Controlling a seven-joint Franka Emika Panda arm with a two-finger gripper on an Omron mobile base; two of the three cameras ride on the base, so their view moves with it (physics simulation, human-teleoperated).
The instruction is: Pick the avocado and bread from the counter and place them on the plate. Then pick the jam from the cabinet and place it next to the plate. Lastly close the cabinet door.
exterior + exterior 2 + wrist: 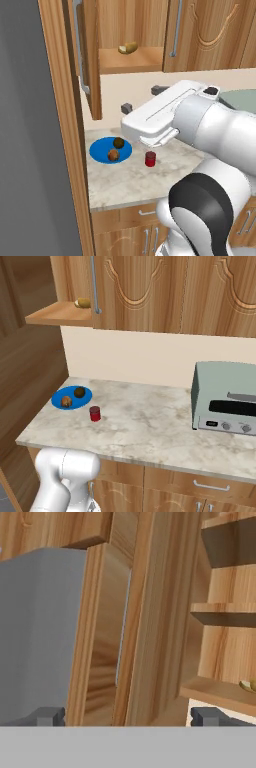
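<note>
White glossy arm (220,130) showing rounded, bulbous link shells, smooth plastic look; a wide black band is ringing the big joint (200,197) low in the left base view. Flat white hand block (155,117) is carrying a shallow groove along its top and a small dark round cap near the wrist. Two small dark grey square finger tips (50,716) of the tool (131,717) are rising at the bottom of the hand view. White rounded link (65,476) showing in the right base view
</note>
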